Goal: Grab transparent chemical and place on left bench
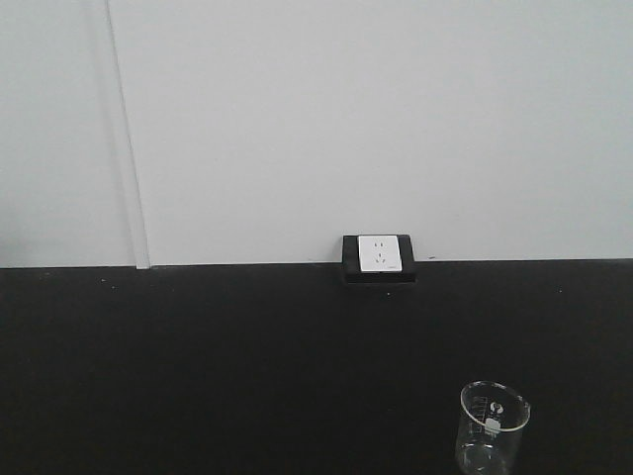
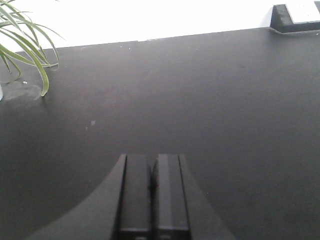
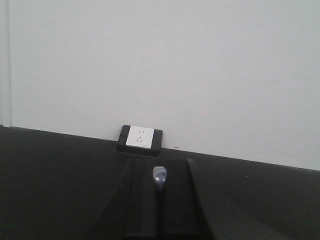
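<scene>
The front camera faces the white wall point(image 1: 346, 119) squarely across the black counter point(image 1: 247, 366), each wrist camera looks low and close over that counter toward the same wall, and all three share the wall socket point(image 1: 379, 253).

— Where does the socket point(image 1: 379, 255) sit?
— At the back of the counter point(image 1: 198, 366), against the wall point(image 1: 346, 119). The beaker point(image 1: 493, 427) stands on the counter nearer the front, right of the socket and well apart from it.
— And the plant point(image 2: 25, 45)?
— Far left on the counter, in the left wrist view. The pipette point(image 3: 159, 176) sits in the right gripper point(image 3: 159, 169), in front of the socket.
</scene>
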Tool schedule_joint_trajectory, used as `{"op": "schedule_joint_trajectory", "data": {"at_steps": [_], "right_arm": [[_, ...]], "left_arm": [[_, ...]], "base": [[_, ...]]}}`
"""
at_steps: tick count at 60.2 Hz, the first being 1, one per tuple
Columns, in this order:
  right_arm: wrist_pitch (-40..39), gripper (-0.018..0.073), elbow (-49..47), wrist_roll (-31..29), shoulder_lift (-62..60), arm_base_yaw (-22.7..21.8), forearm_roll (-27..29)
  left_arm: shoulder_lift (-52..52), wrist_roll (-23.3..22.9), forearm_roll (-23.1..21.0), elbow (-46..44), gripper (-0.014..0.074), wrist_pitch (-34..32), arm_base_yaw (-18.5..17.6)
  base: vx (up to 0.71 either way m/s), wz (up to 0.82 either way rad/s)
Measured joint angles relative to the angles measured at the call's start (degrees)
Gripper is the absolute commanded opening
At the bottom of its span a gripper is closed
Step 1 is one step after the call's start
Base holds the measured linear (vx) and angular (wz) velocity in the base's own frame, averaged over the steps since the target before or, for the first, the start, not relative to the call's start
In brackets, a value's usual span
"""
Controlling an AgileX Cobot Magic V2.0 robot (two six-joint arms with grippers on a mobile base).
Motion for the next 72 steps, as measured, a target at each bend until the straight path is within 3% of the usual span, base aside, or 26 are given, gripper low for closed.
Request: {"op": "schedule_joint_trajectory", "data": {"at_steps": [41, 72], "right_arm": [[0.00, -0.0008, 0.07, 0.00, 0.00, 0.00, 0.00], [0.10, -0.0008, 0.07, 0.00, 0.00, 0.00, 0.00]], "left_arm": [[0.00, 0.00, 0.00, 0.00, -0.0003, 0.00, 0.00], [0.00, 0.00, 0.00, 0.00, -0.0003, 0.00, 0.00]], "base": [[-0.03, -0.01], [-0.25, -0.04]]}}
